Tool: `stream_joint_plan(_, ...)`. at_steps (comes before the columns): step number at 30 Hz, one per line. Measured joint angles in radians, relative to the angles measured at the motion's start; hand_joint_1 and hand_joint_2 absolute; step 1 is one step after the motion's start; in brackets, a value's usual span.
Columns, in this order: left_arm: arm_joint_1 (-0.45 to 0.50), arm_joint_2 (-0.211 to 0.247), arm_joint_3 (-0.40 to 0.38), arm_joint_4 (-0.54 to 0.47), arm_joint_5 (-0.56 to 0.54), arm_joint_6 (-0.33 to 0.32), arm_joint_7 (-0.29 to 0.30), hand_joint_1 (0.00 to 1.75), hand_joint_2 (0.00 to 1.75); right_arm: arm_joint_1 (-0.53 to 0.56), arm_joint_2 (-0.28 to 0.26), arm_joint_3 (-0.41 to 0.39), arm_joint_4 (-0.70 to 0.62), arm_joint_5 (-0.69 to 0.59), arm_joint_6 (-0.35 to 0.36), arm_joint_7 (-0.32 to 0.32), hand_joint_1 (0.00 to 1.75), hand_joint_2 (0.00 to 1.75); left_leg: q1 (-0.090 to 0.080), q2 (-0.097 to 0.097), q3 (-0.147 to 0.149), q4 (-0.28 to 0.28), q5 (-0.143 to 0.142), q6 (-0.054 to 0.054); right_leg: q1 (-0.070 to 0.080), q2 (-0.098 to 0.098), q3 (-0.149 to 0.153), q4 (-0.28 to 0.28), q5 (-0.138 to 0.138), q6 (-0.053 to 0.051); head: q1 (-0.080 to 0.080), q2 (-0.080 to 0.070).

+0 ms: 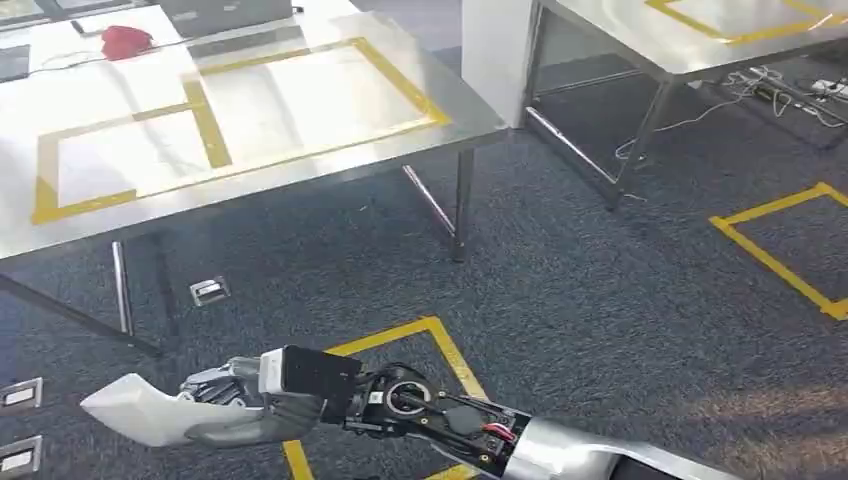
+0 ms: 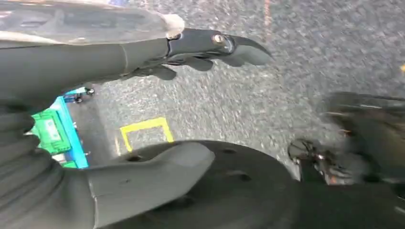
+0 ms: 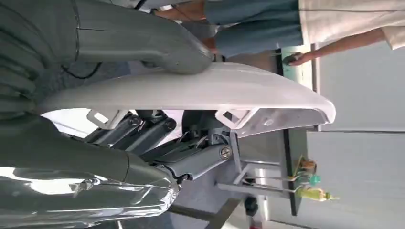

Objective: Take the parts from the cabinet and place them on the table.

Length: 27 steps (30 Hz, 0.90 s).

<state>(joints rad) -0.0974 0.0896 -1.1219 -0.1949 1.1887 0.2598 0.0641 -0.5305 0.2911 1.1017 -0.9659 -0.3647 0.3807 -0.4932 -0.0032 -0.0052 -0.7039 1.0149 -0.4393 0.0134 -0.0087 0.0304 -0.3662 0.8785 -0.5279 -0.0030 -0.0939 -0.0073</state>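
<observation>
My right arm reaches across low in the head view, forearm roughly level above the carpet, wrist cover open with wiring showing. Right hand (image 1: 215, 400) sits at the end of it, pointing toward my left side, and grips a white part (image 1: 135, 410) — a long, curved, smooth shell that tapers to a blunt tip beyond the fingers.

Right wrist view: thumb (image 3: 143, 45) lies pressed on the outer, curved face of the part (image 3: 200, 90); dark fingers (image 3: 157, 133) are folded in under its hollow inner side, against the small white brackets there. So the shell is clamped between thumb and fingers, closed firmly. A person stands past the part, one hand resting on a table edge.

Left hand (image 2: 143, 119) hangs down over grey carpet. Thumb (image 2: 148, 179) and dark fingers (image 2: 210, 47) are well apart with bare floor between them, nothing held. Picture is motion-blurred, so finer finger pose I can't tell.

The part is in my right hand, above the floor, short of the steel table (image 1: 330, 150), not touching it. Tabletop carries yellow tape rectangles (image 1: 210, 125) and a red object (image 1: 125, 42) at its far edge. A second table (image 1: 700, 45) stands to the right. Yellow tape squares mark the carpet, one just under my right forearm (image 1: 440, 345).
</observation>
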Motion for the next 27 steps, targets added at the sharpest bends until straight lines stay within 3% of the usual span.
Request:
stream_joint_plan(1, 0.011, 0.007, 0.000, 0.003, 0.000, 0.002, 0.000, 0.00, 1.75, 0.001, -0.003, 0.000, 0.002, 0.000, 0.000, 0.000, 1.75, 1.75, -0.014, -0.003, -0.003, -0.076, 0.144, 0.018, 0.006, 0.003, 0.014, -0.005, -0.013, 0.002, 0.002, 0.000)
stream_joint_plan(2, 0.012, 0.004, 0.000, 0.002, 0.000, 0.001, 0.000, 0.00, 1.75, 0.002, -0.002, 0.001, 0.003, 0.000, 0.000, 0.000, 1.75, 1.75, -0.034, -0.006, -0.001, -0.106, 0.141, 0.023, 0.012, 0.013, 0.026, -0.015, -0.035, 0.007, -0.007, 0.000)
stream_joint_plan(3, 0.010, 0.000, 0.000, 0.002, -0.001, 0.001, 0.000, 0.00, 1.75, 0.001, 0.006, 0.001, 0.002, 0.001, 0.000, 0.001, 1.75, 1.75, -0.031, -0.018, 0.012, -0.115, 0.135, 0.022, 0.019, 0.008, 0.054, -0.027, -0.065, -0.001, -0.011, 0.000)
stream_joint_plan(4, 0.011, 0.000, 0.000, 0.002, -0.001, 0.002, 0.001, 0.00, 1.75, 0.001, 0.008, 0.000, 0.002, 0.000, 0.000, 0.001, 1.75, 1.75, -0.018, -0.026, 0.030, -0.116, 0.130, 0.009, 0.031, 0.012, 0.081, -0.003, -0.056, -0.005, -0.006, 0.000)
stream_joint_plan(5, 0.007, -0.003, 0.000, 0.002, -0.002, 0.002, -0.001, 0.00, 1.75, -0.006, 0.010, 0.000, 0.001, -0.001, 0.000, -0.001, 1.75, 1.75, -0.016, -0.016, 0.048, -0.107, 0.133, 0.003, 0.029, 0.009, 0.071, 0.044, -0.042, -0.009, 0.000, 0.000)
stream_joint_plan(6, 0.002, -0.008, 0.000, 0.002, -0.002, 0.001, -0.001, 0.00, 1.75, -0.012, 0.011, 0.000, 0.001, -0.001, 0.000, -0.002, 1.75, 1.75, -0.016, -0.019, 0.062, -0.096, 0.128, 0.006, 0.027, 0.000, 0.058, 0.096, -0.039, 0.001, -0.001, 0.000)
stream_joint_plan(7, -0.004, -0.008, 0.000, 0.002, -0.002, 0.002, -0.002, 0.00, 1.75, -0.015, 0.011, 0.000, 0.000, -0.002, -0.003, -0.002, 1.75, 1.75, -0.017, -0.018, 0.076, -0.091, 0.116, 0.011, 0.026, -0.014, 0.022, 0.167, -0.041, 0.008, 0.000, 0.000)
stream_joint_plan(8, -0.007, -0.007, 0.000, 0.002, -0.002, 0.002, -0.002, 0.00, 1.75, -0.017, 0.011, 0.000, 0.000, -0.003, -0.004, -0.002, 1.75, 1.75, -0.019, -0.015, 0.087, -0.091, 0.104, 0.017, 0.026, -0.020, -0.035, 0.250, -0.058, 0.013, 0.004, 0.000)
stream_joint_plan(9, -0.010, -0.007, 0.000, 0.002, -0.002, 0.002, -0.002, 0.00, 1.75, -0.016, 0.011, 0.000, 0.000, -0.003, -0.005, -0.002, 1.75, 1.75, -0.019, -0.015, 0.098, -0.091, 0.093, 0.017, 0.025, -0.022, -0.083, 0.308, -0.098, 0.019, 0.004, 0.000)
stream_joint_plan(10, -0.011, -0.007, 0.000, 0.002, -0.002, 0.002, -0.002, 0.00, 1.75, -0.015, 0.011, 0.000, 0.000, -0.003, -0.005, -0.002, 1.75, 1.75, -0.019, -0.013, 0.114, -0.091, 0.076, 0.018, 0.024, -0.023, -0.131, 0.348, -0.163, 0.027, 0.004, 0.000)
stream_joint_plan(11, -0.010, -0.008, 0.000, 0.002, -0.002, 0.002, -0.002, 0.00, 1.75, -0.015, 0.011, 0.000, 0.000, -0.003, -0.005, -0.002, 1.75, 1.75, -0.020, -0.013, 0.128, -0.091, 0.064, 0.018, 0.024, -0.023, -0.158, 0.353, -0.209, 0.029, 0.005, 0.000)
stream_joint_plan(12, -0.010, -0.008, 0.000, 0.002, -0.002, 0.002, -0.002, 0.00, 1.75, -0.015, 0.011, 0.000, 0.000, -0.003, -0.005, -0.002, 1.75, 1.75, -0.022, -0.014, 0.148, -0.091, 0.049, 0.018, 0.025, -0.023, -0.177, 0.335, -0.231, 0.032, 0.005, 0.000)
stream_joint_plan(13, -0.010, -0.008, 0.000, 0.002, -0.003, 0.002, -0.002, 0.00, 1.75, -0.015, 0.011, 0.000, 0.000, -0.003, -0.005, -0.002, 1.75, 1.75, -0.024, -0.019, 0.168, -0.091, 0.036, 0.017, 0.028, -0.023, -0.184, 0.294, -0.219, 0.025, 0.007, 0.000)
stream_joint_plan(14, -0.009, -0.008, 0.000, 0.002, -0.005, 0.002, -0.001, 0.00, 1.75, -0.016, 0.011, 0.000, 0.000, -0.003, -0.005, -0.003, 1.75, 1.75, -0.030, -0.021, 0.190, -0.092, 0.022, 0.018, 0.031, -0.022, -0.184, 0.224, -0.157, 0.018, 0.008, 0.000)
stream_joint_plan(15, -0.008, -0.008, 0.000, 0.002, -0.005, 0.002, 0.000, 0.00, 1.75, -0.016, 0.011, 0.000, 0.000, 0.001, -0.006, -0.004, 1.75, 1.75, -0.034, -0.018, 0.209, -0.096, 0.009, 0.019, 0.035, -0.028, -0.183, 0.148, -0.058, -0.004, 0.009, 0.000)
stream_joint_plan(16, 0.001, -0.019, 0.000, 0.001, -0.005, 0.000, 0.000, 0.00, 1.75, -0.016, 0.010, 0.000, 0.002, 0.008, -0.009, -0.005, 1.75, 1.75, -0.030, -0.024, 0.212, -0.102, 0.003, 0.020, 0.045, -0.017, -0.186, 0.070, 0.085, -0.025, 0.010, 0.000)
stream_joint_plan(17, -0.003, -0.019, 0.000, 0.002, -0.006, 0.001, 0.000, 0.00, 1.75, -0.015, 0.009, 0.001, 0.003, 0.013, -0.013, -0.008, 1.75, 1.75, -0.029, -0.033, 0.225, -0.102, -0.001, 0.015, 0.057, 0.011, -0.196, 0.055, 0.129, -0.039, -0.005, 0.000)
stream_joint_plan(18, -0.008, -0.020, 0.000, 0.002, -0.006, 0.000, 0.000, 0.00, 1.75, -0.015, 0.009, 0.002, 0.002, 0.023, -0.014, -0.008, 1.75, 1.75, -0.027, -0.037, 0.224, -0.110, -0.005, 0.012, 0.052, 0.010, -0.184, 0.037, 0.132, -0.051, 0.002, 0.000)
stream_joint_plan(20, -0.010, -0.022, 0.000, 0.001, -0.008, -0.001, 0.002, 0.00, 1.75, -0.017, 0.011, 0.002, 0.001, 0.032, -0.017, -0.009, 1.75, 1.75, -0.028, -0.040, 0.230, -0.101, 0.002, 0.011, 0.056, -0.005, -0.170, 0.016, 0.132, -0.053, 0.007, 0.000)
stream_joint_plan(21, -0.013, -0.009, 0.000, 0.003, -0.008, 0.000, 0.003, 0.00, 1.75, -0.018, 0.016, 0.002, -0.006, 0.037, -0.017, -0.011, 1.75, 1.75, -0.033, -0.042, 0.228, -0.094, -0.009, 0.010, 0.032, -0.012, -0.140, 0.001, 0.137, -0.047, 0.014, 0.000)
stream_joint_plan(22, -0.010, -0.024, 0.000, -0.002, -0.007, -0.001, 0.003, 0.00, 1.75, -0.018, 0.016, 0.002, -0.006, 0.040, -0.017, -0.011, 1.75, 1.75, -0.034, -0.025, 0.217, -0.063, -0.028, -0.006, 0.029, -0.015, -0.131, -0.004, 0.136, -0.047, 0.020, 0.000)
stream_joint_plan(24, -0.016, -0.018, 0.000, -0.002, -0.006, 0.000, 0.003, 0.00, 1.75, -0.020, 0.019, 0.003, -0.009, 0.043, -0.017, -0.010, 1.75, 1.75, -0.011, -0.019, 0.130, 0.088, -0.090, -0.038, 0.017, -0.031, -0.124, -0.006, 0.131, -0.044, 0.014, 0.000)
stream_joint_plan(25, -0.016, -0.017, 0.000, -0.002, -0.006, 0.000, 0.002, 0.00, 1.75, -0.017, 0.019, 0.004, -0.009, 0.047, -0.017, -0.008, 1.75, 1.75, 0.001, -0.017, 0.076, 0.168, -0.115, -0.051, 0.010, -0.040, -0.123, -0.006, 0.126, -0.036, 0.014, 0.000)
stream_joint_plan(26, -0.016, -0.015, 0.000, -0.002, -0.007, 0.000, 0.000, 0.00, 1.75, -0.013, 0.019, 0.005, -0.009, 0.048, -0.017, -0.005, 1.75, 1.75, 0.014, -0.014, 0.033, 0.219, -0.122, -0.066, 0.003, -0.048, -0.120, -0.005, 0.120, -0.030, 0.013, 0.000)
stream_joint_plan(27, -0.015, -0.014, 0.000, -0.002, -0.008, 0.000, -0.001, 0.00, 1.75, -0.011, 0.019, 0.006, -0.009, 0.050, -0.018, -0.003, 1.75, 1.75, 0.025, -0.009, 0.017, 0.218, -0.103, -0.081, -0.006, -0.055, -0.116, -0.003, 0.113, -0.021, 0.013, 0.000)
